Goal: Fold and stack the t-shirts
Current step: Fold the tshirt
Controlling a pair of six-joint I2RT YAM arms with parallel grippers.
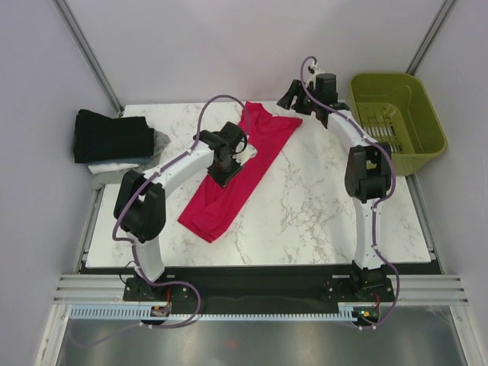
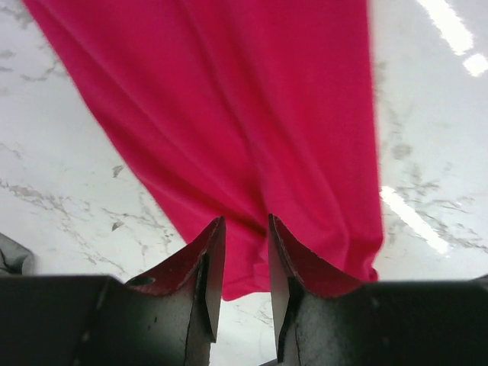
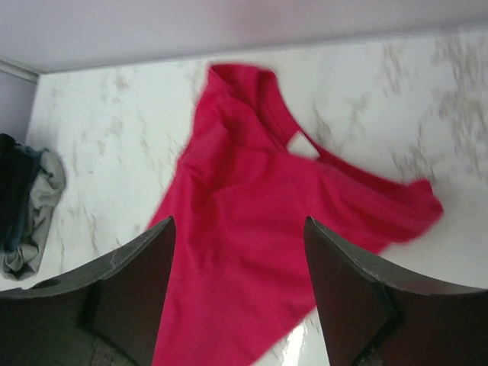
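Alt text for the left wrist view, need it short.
A bright pink t-shirt lies in a long strip on a white marble table. The left gripper hangs over the shirt, jaws slightly apart with nothing between them.

The white marbled table [image 1: 320,206] carried a pink shirt [image 1: 229,194], lying in a long diagonal band left of the middle. At the far left corner sat a folded stack, a black shirt [image 1: 110,136] on a white shirt [image 1: 114,164] and a grey shirt [image 1: 161,140], overhanging the left edge.
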